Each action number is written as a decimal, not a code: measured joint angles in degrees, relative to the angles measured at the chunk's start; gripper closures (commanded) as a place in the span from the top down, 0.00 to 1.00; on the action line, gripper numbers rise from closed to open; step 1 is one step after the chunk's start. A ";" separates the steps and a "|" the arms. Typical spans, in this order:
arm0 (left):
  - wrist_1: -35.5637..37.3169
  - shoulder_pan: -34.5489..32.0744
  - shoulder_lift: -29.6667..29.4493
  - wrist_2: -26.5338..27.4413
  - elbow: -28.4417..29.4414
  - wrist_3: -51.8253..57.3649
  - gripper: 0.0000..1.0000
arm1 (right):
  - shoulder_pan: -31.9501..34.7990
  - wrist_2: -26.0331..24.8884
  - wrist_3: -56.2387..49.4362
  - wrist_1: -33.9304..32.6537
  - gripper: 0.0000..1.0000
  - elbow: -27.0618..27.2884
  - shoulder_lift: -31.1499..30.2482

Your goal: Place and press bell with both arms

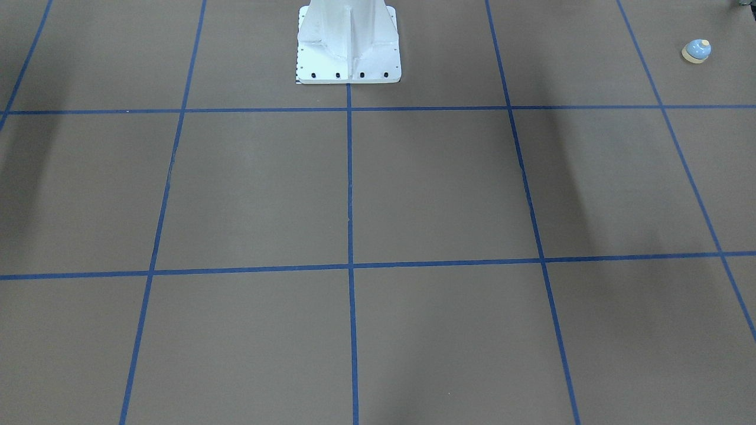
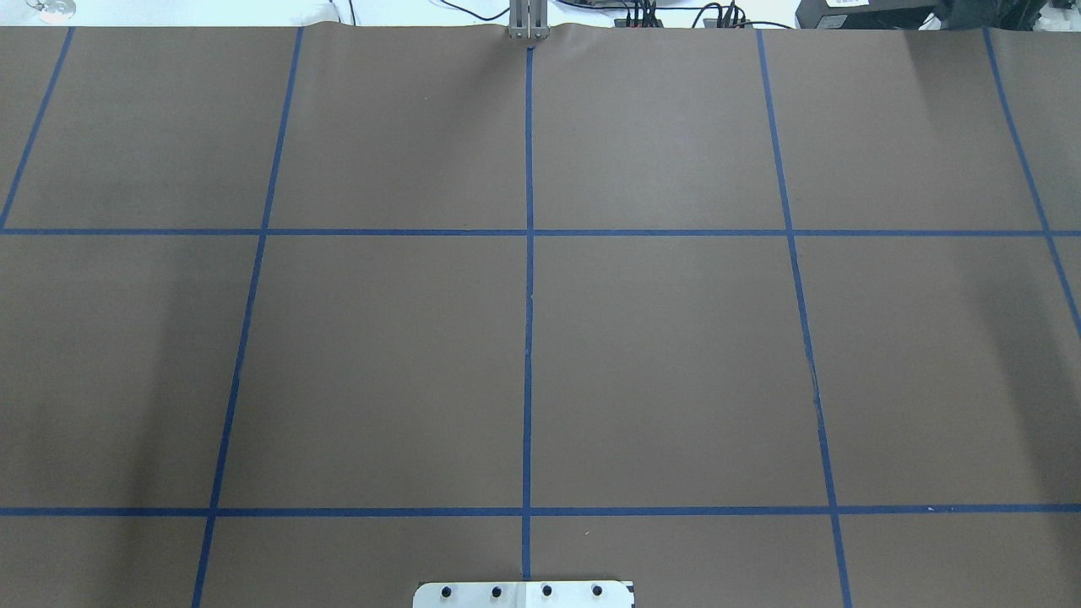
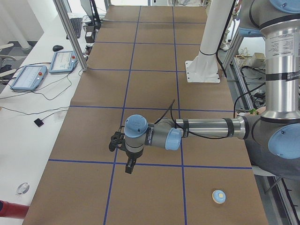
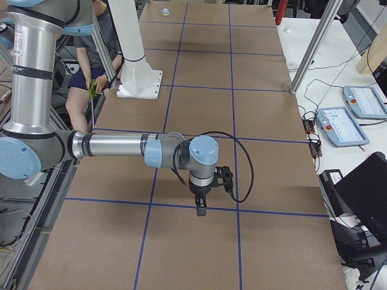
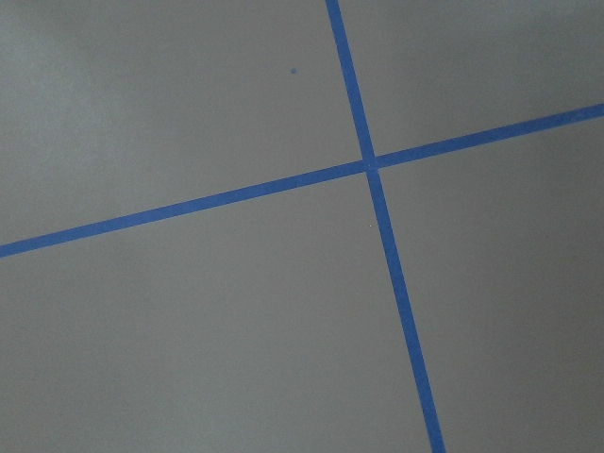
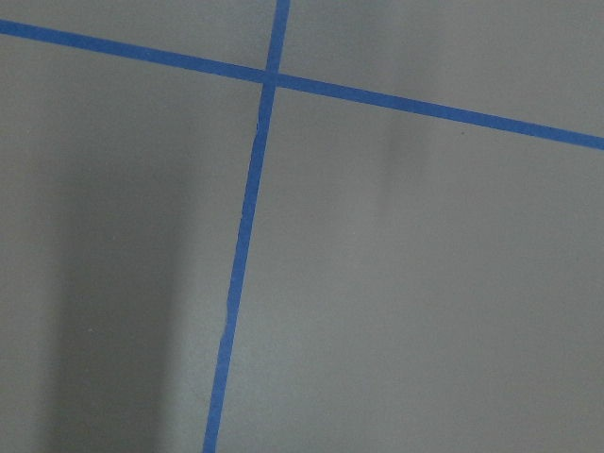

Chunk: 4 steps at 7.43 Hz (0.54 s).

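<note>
The bell (image 1: 697,50) is a small light-blue dome on a cream base. It stands upright on the brown table near the robot's side, at its left end. It also shows in the exterior left view (image 3: 219,196) and, tiny, at the far end in the exterior right view (image 4: 165,11). My left gripper (image 3: 129,167) hangs over a blue tape line, well away from the bell. My right gripper (image 4: 200,209) hangs over a tape line at the table's other end. I cannot tell whether either is open or shut. Both wrist views show only table and tape.
The white bolted pedestal (image 1: 348,47) stands at the middle of the robot's side. Blue tape lines (image 2: 529,279) divide the brown table into squares. Tablets (image 3: 28,77) and cables lie on the white bench beyond. A person (image 4: 91,72) sits behind the pedestal.
</note>
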 measured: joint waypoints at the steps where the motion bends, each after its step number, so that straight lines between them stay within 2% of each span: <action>1: -0.02 0.18 -0.13 -0.05 -0.25 0.04 1.00 | -0.03 0.00 -0.01 0.00 1.00 0.00 0.00; 4: -1.04 0.40 -0.45 -0.25 -1.27 -0.26 1.00 | 0.00 0.00 -0.02 0.00 1.00 0.00 0.02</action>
